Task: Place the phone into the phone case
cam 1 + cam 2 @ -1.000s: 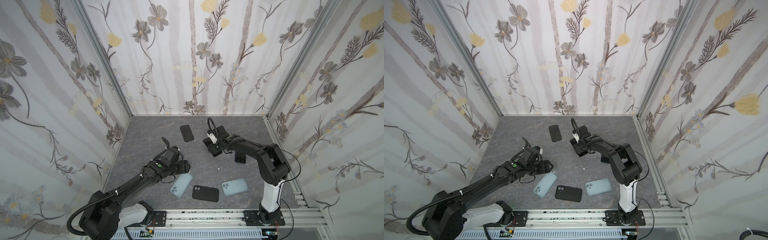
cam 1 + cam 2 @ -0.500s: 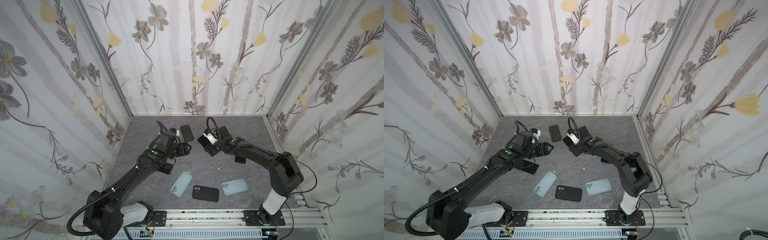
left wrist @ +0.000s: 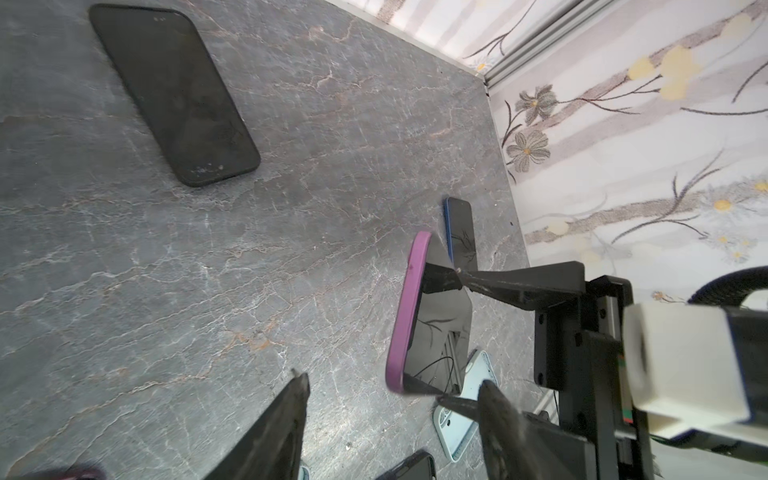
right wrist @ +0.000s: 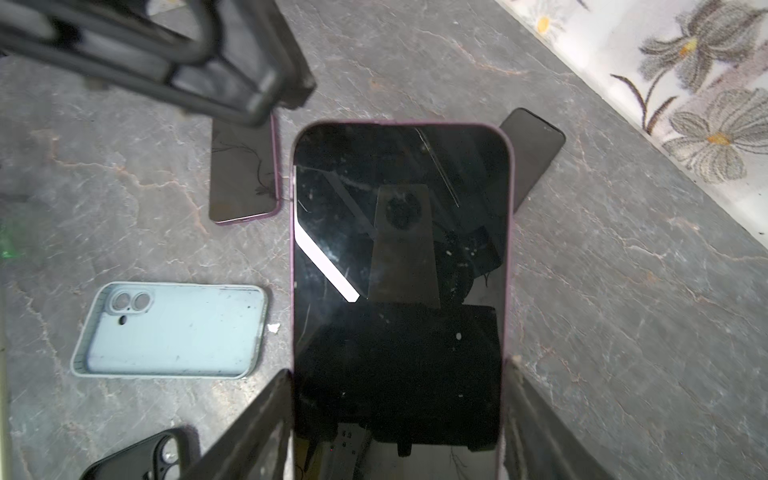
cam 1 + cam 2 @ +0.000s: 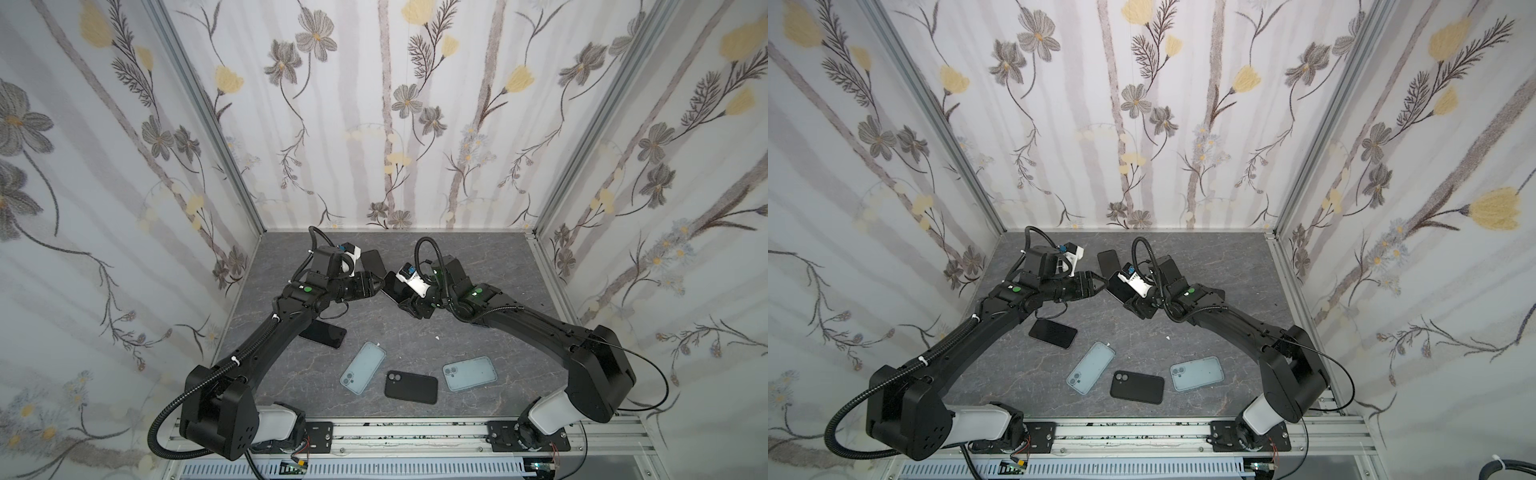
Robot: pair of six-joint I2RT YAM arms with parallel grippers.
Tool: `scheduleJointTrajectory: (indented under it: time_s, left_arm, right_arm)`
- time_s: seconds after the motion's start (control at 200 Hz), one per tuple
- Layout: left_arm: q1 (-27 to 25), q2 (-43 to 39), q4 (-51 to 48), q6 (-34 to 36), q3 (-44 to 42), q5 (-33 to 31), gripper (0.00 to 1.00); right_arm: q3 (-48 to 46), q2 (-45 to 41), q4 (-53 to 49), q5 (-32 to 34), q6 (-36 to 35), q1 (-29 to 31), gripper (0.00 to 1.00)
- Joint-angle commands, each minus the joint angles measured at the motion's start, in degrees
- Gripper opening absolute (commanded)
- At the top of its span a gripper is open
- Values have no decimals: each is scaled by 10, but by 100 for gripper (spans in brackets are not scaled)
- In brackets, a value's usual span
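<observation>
Since a second ago the left gripper [image 5: 376, 286] has swung from the front of the grey marbled tabletop [image 5: 498, 257] up to the right gripper [image 4: 397, 370]. It has left a dark phone with a purple rim [image 5: 328, 333] lying flat, partly hidden under the left arm.

The right gripper is clamped on the long sides of the black-screened phone in a purple silicone case [image 4: 399, 249], held tilted above the table. The phone's lower end is cut off in the right wrist view, and whether it sits fully in the case is hard to tell.

The left gripper's fingers [image 3: 282, 419] stand apart just beside the case's end; contact cannot be made out.

A black phone [image 5: 374, 261] lies flat toward the back wall, its near end hidden by the held phone. A blue-edged phone [image 3: 459, 228] shows only partly, behind the held one.

At the front lie a pale-blue phone case [image 5: 363, 368], a black phone case [image 5: 411, 387] and a second pale-blue phone case [image 5: 469, 373].
</observation>
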Motion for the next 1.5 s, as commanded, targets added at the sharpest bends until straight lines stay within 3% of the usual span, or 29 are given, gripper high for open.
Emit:
scheduleJointTrajectory:
  time_s: [0.0,0.255,0.619,0.734,0.909,1.039,1.184,1.364,1.494]
  left_arm:
    - [0,0,15,2,-3,34,62]
    - [0,-3,25,-12,-11,87,41]
    - [1,-19,28,-20,-24,114,22]
    - [1,-25,36,-20,-31,108,0]
    - [1,-42,72,-40,-57,75,0]
    - [1,-79,106,-54,-71,59,0]
    - [2,-114,156,-78,-80,33,0]
    - [5,-155,266,-112,-85,0,0]
    - [6,-159,392,-119,-71,-24,0]
  right_arm:
    - [-4,-14,37,-38,-23,6,52]
    - [-2,-20,42,-57,-35,20,52]
    - [3,-24,49,-48,-35,28,52]
    - [4,-24,52,-44,-35,29,52]
    - [7,-22,56,-23,-30,32,57]
    - [11,-30,64,-9,-10,33,84]
    - [21,-56,86,15,36,32,100]
    - [13,-123,135,51,103,30,100]
    - [-35,-195,232,70,159,22,100]
